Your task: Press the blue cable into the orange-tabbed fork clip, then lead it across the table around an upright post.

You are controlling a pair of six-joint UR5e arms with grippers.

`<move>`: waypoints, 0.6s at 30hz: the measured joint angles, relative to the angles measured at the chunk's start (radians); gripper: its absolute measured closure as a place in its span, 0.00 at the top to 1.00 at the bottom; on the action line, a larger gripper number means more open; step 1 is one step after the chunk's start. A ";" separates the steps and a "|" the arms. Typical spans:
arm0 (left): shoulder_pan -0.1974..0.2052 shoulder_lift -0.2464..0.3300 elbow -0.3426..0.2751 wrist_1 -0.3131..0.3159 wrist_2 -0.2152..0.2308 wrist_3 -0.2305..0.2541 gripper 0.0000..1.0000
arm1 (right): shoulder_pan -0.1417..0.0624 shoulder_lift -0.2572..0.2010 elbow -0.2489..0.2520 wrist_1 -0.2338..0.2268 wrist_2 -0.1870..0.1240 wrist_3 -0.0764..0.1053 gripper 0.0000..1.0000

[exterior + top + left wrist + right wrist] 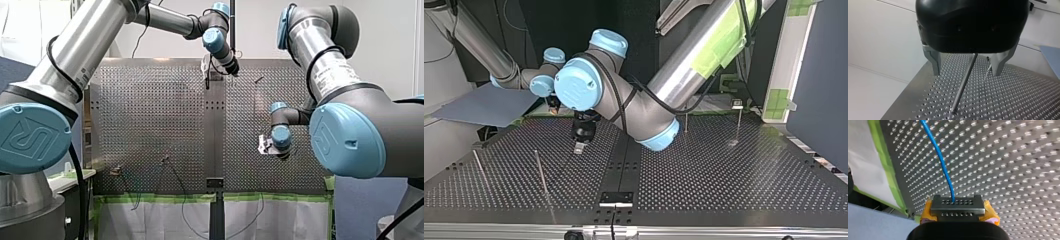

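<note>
The right gripper (958, 206) has its jaws closed on the cable (944, 167), with yellow-orange pads showing either side of a drilled metal block. The blue line leaves the jaws and runs ahead in a gentle curve over the bench (1010, 170), roughly parallel to its green-taped edge. The left gripper (966, 73) has its jaws open and empty. A thin upright post (960, 90) shows between its metal fingers (933, 62) (neither finger seems to touch it). I cannot pick out the orange-tabbed clip for certain in any view, so I cannot tell whether the cable is seated there.

The cable looks thin, light and limp. It will likely bend wherever it is unsupported and may slide a little in its smooth sheath. I judge the best hold to be close to the stretch being worked, with slight tension kept so it wraps the post rather than going slack. The post looks slender, and a hard pull could flex it.
</note>
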 joint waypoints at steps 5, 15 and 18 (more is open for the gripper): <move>0.000 0.000 0.000 -0.016 -0.033 0.014 1.00 | 0.007 -0.041 0.001 0.026 -0.009 0.023 0.02; 0.000 0.002 -0.028 -0.059 -0.083 0.029 1.00 | -0.007 -0.126 0.002 0.068 -0.033 0.072 0.02; -0.001 0.006 -0.052 -0.041 -0.076 0.030 1.00 | -0.011 -0.152 0.002 0.082 -0.040 0.077 0.02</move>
